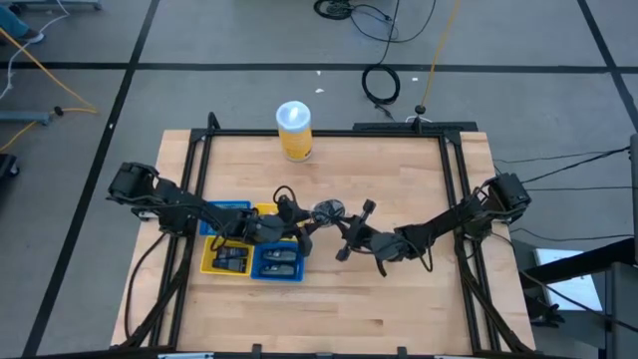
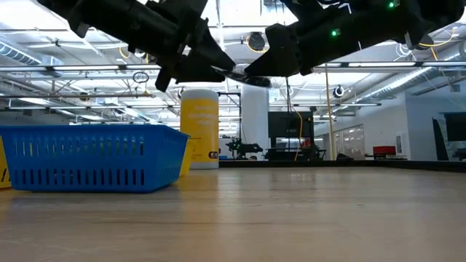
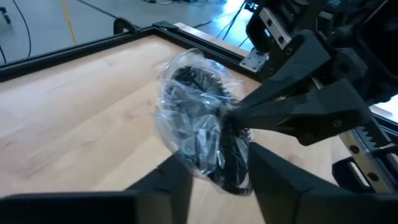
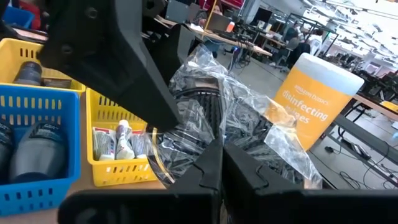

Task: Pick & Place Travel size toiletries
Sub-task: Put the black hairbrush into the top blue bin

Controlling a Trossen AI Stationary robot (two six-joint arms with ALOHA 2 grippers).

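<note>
1. A wrapped hairbrush (image 3: 199, 124), dark and round inside a clear crinkled bag, hung in the air between the two arms, above the surface (image 1: 399, 309) and just beside the trays.
2. The right pincer (image 3: 233, 118) was clamped on the wrapper's edge, its fingers pressed together on the plastic. The left pincer (image 3: 214, 174) stood with its fingers apart on either side of the bag's lower end, not clearly gripping it.
3. Other small toiletries (image 4: 118, 142) already lay in the yellow tray (image 4: 115, 168) and the blue tray (image 4: 37, 186), which sat touching in a block.
4. Risk, as I judged it: the hold was on thin slippery film, not on the brush itself, so the bag could slide free or tear if either arm pulled.
5. A hand-over here could fail if the right pincer let go while the left one was not yet shut; the brush would drop onto the wood, likely outside the trays.
6. The two arms were very close together, so a small misjudged move could knock them into each other.
7. The surface was pale wood in a black frame, with a yellow canister (image 1: 294, 130) standing near its far edge.
8. Beyond it lay a grey floor with cables, and a bright open workshop with desks and screens.
</note>
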